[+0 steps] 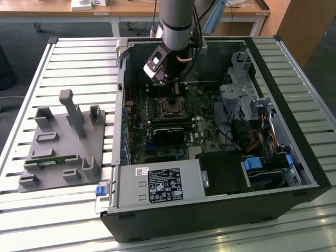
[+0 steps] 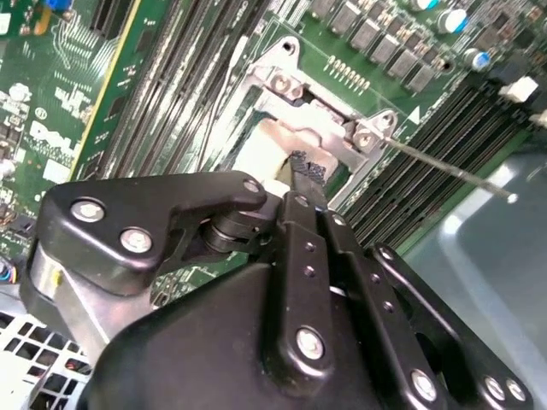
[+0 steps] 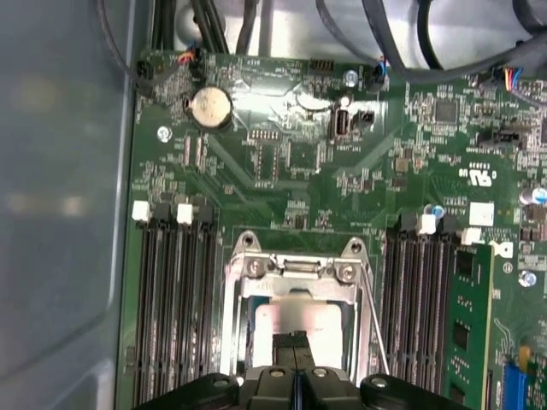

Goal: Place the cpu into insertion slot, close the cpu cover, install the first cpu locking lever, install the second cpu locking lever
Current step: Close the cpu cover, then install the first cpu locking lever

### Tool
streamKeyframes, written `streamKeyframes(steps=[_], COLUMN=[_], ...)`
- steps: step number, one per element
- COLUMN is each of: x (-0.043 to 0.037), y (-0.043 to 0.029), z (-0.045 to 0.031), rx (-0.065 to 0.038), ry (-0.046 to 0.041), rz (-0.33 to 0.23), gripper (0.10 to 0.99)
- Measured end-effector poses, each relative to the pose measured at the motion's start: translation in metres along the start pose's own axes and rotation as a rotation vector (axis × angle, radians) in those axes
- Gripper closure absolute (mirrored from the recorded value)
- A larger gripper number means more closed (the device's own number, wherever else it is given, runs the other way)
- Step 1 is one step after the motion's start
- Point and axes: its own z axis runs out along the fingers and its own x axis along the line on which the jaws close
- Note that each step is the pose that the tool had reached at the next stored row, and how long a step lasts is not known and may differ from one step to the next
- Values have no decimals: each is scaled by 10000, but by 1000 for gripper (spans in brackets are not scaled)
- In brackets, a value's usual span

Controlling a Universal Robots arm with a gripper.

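Arm (image 1: 177,21) vert. into pc case (image 1: 210,220), claw (image 3: 295,340) clenched, tips down at cpu (image 3: 323,329)

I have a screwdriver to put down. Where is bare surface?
Bare slatted table lies around the grey fixture, widest at the exterior view's upper left and lower left. Inside the case it is crowded: gripper over the insertion slot, cables.

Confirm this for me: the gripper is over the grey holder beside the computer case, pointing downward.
Not right. The exterior view shows the gripper inside the open computer case, above the insertion slot, not over the grey holder, which sits outside the case on that view's left. It does point downward.
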Motion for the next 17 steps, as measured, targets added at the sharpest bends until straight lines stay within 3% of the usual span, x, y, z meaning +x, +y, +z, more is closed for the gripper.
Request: streamKeyframes(steps=[7,17], x=[-3,-3], y=[61,67], z=[1,-57], rx=[4,4], ry=[1,0], rz=[1,1], gripper=[980,980])
